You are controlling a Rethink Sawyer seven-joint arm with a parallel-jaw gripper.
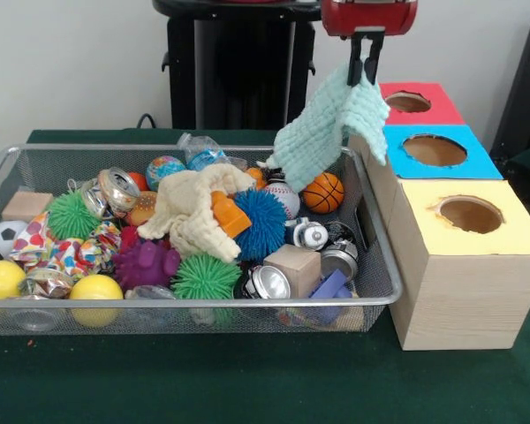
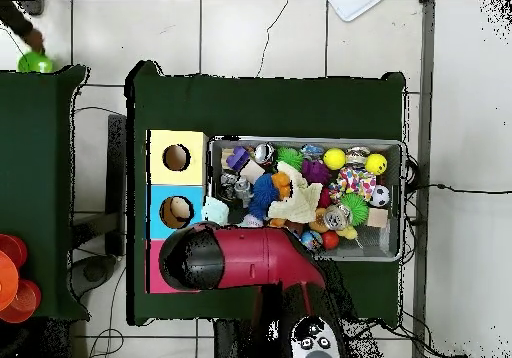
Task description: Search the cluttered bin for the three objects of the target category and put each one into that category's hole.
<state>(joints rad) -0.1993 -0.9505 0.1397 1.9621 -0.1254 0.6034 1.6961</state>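
My gripper [image 1: 366, 66] hangs at the top of the front view, shut on a mint-green cloth [image 1: 327, 128] that dangles over the far right corner of the wire-mesh bin [image 1: 203, 305], beside the boxes. The cloth also shows in the overhead view [image 2: 215, 211]. The red-topped box's hole [image 1: 408, 102] lies just right of the gripper. In the overhead view the arm [image 2: 240, 259] covers most of that box and the gripper. No plush animal shows clearly. An orange speckled thing [image 1: 144, 208] lies half under a cream cloth [image 1: 194, 212]; I cannot tell what it is.
The bin holds spiky balls [image 1: 263, 223], a small basketball [image 1: 323, 193], yellow balls [image 1: 94, 290], cans, wooden blocks and a bottle. The blue-topped hole [image 1: 435, 150] and yellow-topped hole [image 1: 470, 215] sit nearer the camera than the red one. A person's hand [image 2: 30, 44] shows top left overhead.
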